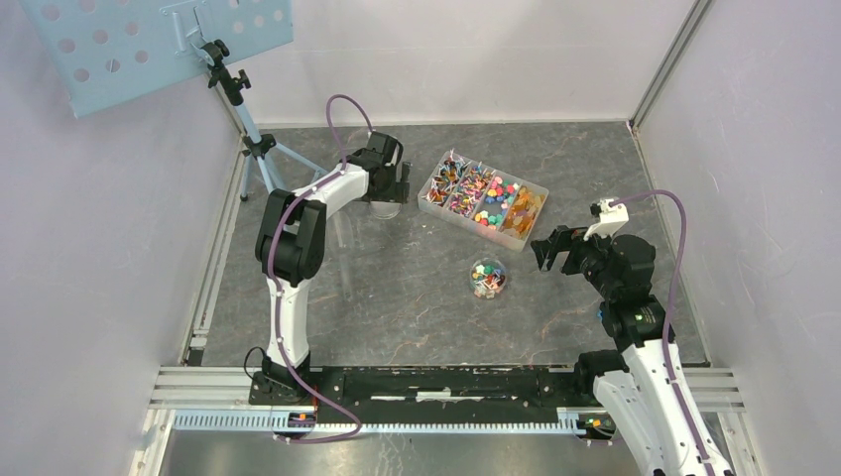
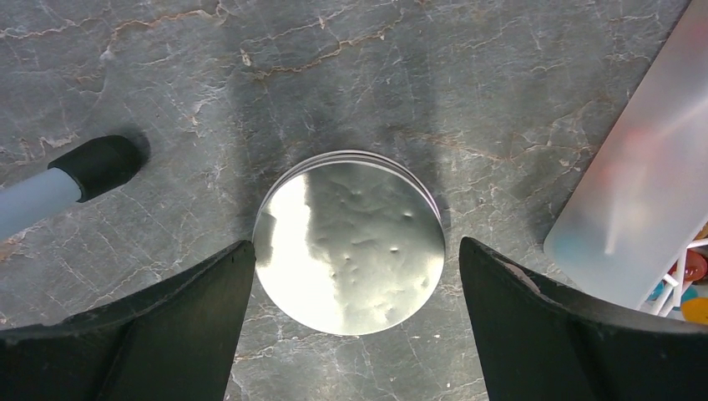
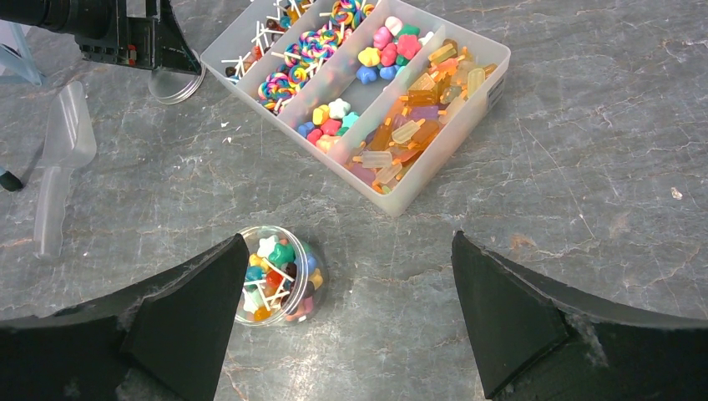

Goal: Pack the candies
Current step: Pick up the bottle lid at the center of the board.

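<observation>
Candies (image 3: 388,50) fill a clear divided tray (image 3: 472,121) that sits askew at the far middle of the table (image 1: 397,327). It holds swirled lollipops at one end, small bright blocks in the middle and amber ice-pop shapes at the other end. More of them, some on white sticks, lie in a small round clear jar (image 3: 275,277). The jar stands on the table nearer to me than the tray and apart from it.

My right jaws hang above the table just right of that jar, spread wide and holding nothing. Through their camera I see the jar beside one finger (image 3: 192,317) and the tray beyond.

My left jaws are over by the tray's left end, pointing down and also wide apart. A shiny round lid (image 2: 349,241) lies flat on the table between them. One finger (image 2: 518,317) stands clear of its rim. The other looks very close, and I cannot tell whether it touches.

A clear scoop (image 3: 63,150) lies on the table left of the jar, and a tripod foot (image 2: 96,163) rests near the lid.
</observation>
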Robot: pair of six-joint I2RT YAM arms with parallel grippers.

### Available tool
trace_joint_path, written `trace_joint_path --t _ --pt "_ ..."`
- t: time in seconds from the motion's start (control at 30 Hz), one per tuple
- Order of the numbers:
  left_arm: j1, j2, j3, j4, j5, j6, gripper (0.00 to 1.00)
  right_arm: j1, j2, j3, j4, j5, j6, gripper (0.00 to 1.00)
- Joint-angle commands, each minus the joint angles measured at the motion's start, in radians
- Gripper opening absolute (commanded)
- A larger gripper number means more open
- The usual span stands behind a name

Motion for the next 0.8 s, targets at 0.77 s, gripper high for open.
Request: trace_joint_path --t 0.77 --pt "0.013 -0.004 0.017 -0.013 0.014 0.087 0.99 -0.005 -0.014 0.025 0.050 0.002 0.009 0.98"
